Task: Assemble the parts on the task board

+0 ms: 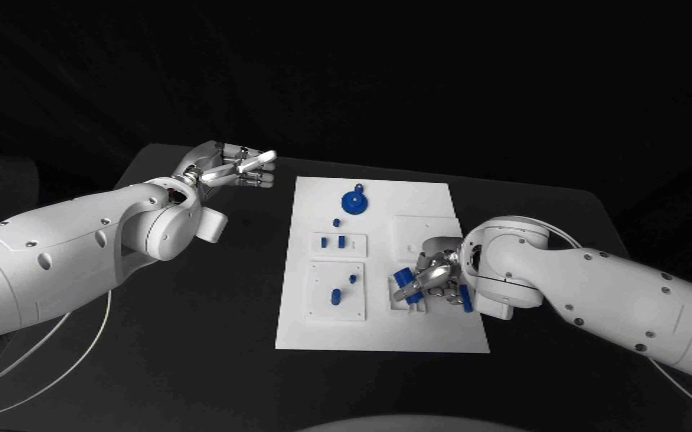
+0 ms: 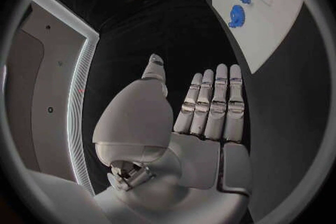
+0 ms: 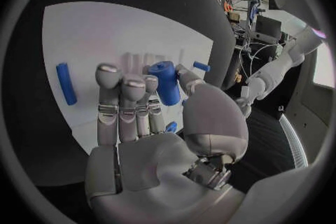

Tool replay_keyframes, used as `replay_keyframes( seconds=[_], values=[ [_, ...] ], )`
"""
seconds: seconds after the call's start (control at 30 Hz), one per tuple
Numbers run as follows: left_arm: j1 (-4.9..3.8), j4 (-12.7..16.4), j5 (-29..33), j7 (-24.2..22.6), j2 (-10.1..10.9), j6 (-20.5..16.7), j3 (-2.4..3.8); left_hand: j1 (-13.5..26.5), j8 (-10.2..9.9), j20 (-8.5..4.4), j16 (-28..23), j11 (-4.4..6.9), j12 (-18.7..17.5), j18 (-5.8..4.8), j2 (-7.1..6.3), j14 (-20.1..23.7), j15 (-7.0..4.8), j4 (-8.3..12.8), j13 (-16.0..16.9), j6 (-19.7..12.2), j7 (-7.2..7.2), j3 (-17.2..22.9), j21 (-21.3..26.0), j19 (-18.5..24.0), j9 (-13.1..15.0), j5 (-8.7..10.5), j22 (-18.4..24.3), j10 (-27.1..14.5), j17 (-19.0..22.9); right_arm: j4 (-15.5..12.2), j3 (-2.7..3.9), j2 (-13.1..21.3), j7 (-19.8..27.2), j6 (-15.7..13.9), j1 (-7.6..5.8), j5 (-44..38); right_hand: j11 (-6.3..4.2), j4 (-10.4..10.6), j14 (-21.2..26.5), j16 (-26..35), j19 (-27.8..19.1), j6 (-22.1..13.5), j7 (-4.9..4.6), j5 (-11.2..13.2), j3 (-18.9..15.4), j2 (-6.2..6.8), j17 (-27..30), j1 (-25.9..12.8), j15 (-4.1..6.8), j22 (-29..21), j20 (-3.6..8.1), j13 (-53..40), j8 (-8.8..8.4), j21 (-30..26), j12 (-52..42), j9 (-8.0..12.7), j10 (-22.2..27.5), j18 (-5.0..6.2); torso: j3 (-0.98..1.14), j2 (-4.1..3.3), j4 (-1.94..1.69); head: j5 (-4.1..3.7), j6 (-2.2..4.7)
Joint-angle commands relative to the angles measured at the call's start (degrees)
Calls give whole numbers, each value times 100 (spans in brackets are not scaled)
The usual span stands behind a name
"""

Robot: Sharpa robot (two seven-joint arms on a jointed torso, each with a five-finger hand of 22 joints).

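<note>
- So the blue cylinder part [image 3: 165, 82] is pinched between the thumb and fingers of the right hand [image 3: 150, 117], held just above the near right corner of the task board [image 1: 325, 332].
- Looks like hard plastic to me: light, stiff, smooth sides, so probably a bit slippery against metal fingertips. Best bet is gripping it around the middle of the barrel, leaving the end free for whatever socket it goes into.
- Another long blue peg [image 3: 66, 83] lies flat on the board beside that hand, not touching it.
- Further out on the board: a round blue disc part [image 1: 353, 201] near the far end, and a couple of small blue pieces [image 1: 335, 243] standing in a raised white block mid-board.
- Left hand [image 1: 231, 168] is off the board entirely, hovering over the black table [image 1: 216, 352] by the far left corner, fingers straight and together, holding nothing.
- Can't tell which slot the held part belongs in, the hand hides the fixture under it.
</note>
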State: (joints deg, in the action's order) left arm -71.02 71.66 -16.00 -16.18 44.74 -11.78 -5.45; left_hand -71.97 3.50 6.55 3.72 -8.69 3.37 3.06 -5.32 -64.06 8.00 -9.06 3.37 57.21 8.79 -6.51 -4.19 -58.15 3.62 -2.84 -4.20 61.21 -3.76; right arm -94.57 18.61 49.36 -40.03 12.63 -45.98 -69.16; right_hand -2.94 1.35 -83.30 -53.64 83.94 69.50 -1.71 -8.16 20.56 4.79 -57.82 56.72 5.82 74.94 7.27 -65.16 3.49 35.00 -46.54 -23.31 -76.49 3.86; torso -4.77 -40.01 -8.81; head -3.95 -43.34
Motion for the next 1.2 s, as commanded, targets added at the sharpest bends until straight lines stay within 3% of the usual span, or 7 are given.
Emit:
replay_keyframes(
  seconds=[0.03, 0.8, 1.0, 1.2],
  values=[
    [-4, 8, 8, -14, -13, 91, 3, -1, 13, 35, -19, 7, 4, -31, 40, 34, -10, 36, 1, 15, 5, 10, 10, 23, 2, 13, 5, -40, 5, 24, -15, -22, -222, 207, 2, -110, -21, -1, 1, 18, 287, 38, 54, 18, -27, -72, -8, 26, 43, 372, 25, 5, 17, 10, 32, 12, 7, -81, 0, -3, -1, 1, 0],
    [-4, 11, 2, 3, -11, 102, 1, -5, 13, 36, -19, 6, 4, -31, 31, 37, -10, 14, 1, 15, 5, 15, 10, 24, 2, 13, 5, -44, 5, 193, -124, -177, -216, 147, 2, -246, -20, 60, -2, 45, 289, 50, 54, 162, -43, -42, 0, 2, 41, 369, 24, 23, 17, 2, 50, -17, 1, -84, -4, -4, -15, 2, -21],
    [-4, 11, 1, 10, -12, 109, 1, -5, 13, 36, -19, 6, 4, -31, 31, 37, -10, 14, 1, 15, 5, 15, 10, 24, 2, 13, 5, -44, 5, 258, -133, -197, -216, 192, 2, -305, -12, 324, -4, 57, 288, 68, 43, 489, -1, 135, 0, -7, 35, 367, 18, 39, 18, -14, 64, -29, 2, -79, -6, -5, -20, 0, -28],
    [-5, 10, 0, 15, -10, 112, 0, -5, 13, 36, -19, 6, 4, -31, 31, 37, -10, 14, 1, 15, 5, 15, 10, 24, 2, 13, 5, -44, 5, 283, -141, -216, -215, 206, 2, -331, -6, 622, 5, 90, 286, 74, 30, 539, -112, 403, 2, -64, 44, 358, 35, 59, 20, -52, 111, -17, 9, -86, -5, -5, -21, -1, -36]
  ],
)
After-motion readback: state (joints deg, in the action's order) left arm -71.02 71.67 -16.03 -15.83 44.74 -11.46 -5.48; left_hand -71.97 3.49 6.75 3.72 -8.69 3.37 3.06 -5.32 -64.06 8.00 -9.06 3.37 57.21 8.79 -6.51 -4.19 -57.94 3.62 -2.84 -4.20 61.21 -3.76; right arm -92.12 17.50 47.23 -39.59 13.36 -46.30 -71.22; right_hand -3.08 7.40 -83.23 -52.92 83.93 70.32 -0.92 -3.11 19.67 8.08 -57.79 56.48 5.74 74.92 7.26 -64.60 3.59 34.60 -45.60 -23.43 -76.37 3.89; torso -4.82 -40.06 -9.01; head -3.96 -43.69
